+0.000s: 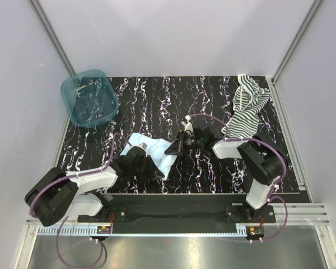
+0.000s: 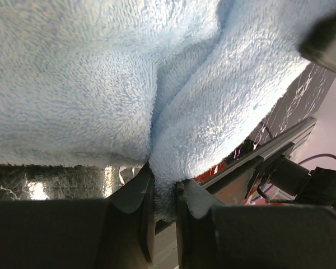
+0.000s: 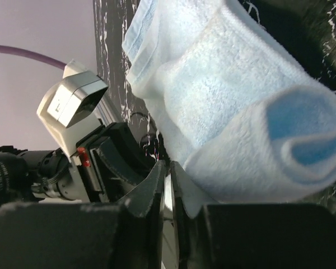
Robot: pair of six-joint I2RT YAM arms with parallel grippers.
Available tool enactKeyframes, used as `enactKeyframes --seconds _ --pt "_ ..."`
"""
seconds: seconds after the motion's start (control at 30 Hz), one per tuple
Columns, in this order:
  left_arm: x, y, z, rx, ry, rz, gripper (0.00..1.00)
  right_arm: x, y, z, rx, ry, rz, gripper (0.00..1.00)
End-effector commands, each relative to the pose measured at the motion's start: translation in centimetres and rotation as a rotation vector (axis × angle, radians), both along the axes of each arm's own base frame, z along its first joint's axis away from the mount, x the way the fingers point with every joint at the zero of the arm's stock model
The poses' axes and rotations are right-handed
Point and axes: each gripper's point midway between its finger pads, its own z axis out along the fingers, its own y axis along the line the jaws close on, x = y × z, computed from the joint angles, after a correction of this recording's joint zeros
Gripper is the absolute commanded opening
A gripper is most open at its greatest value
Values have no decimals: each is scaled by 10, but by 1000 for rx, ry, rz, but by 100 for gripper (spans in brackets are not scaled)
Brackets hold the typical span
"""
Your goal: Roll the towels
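I count two towels. The blue towel (image 1: 157,150) lies near the desk's (image 1: 173,106) front edge, with the left gripper (image 2: 163,185) pinching its fold. The right gripper (image 3: 168,174) is nearly closed beside its rolled end, hold unclear. The striped towel (image 1: 246,109) is crumpled at the far right corner.

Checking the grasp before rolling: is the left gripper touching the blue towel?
Touching. The left wrist view shows the left gripper with its jaws pinching a fold of the blue towel.
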Motion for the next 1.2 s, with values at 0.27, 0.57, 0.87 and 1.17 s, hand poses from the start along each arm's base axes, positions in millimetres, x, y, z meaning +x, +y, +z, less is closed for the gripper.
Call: enactKeyframes --seconds 0.27,0.57,0.87,1.17 --pt "-1 5 0 -29 35 -14 11 17 10 -40 53 -37 7 12" --pt "18 37 25 225 -133 -57 73 21 11 -67 36 1 -19 8" --pt "33 57 97 615 -520 -210 78 18 10 -69 -43 -11 26 6" --pt "33 -12 95 792 -741 -505 80 13 11 -71 -79 1 50 6"
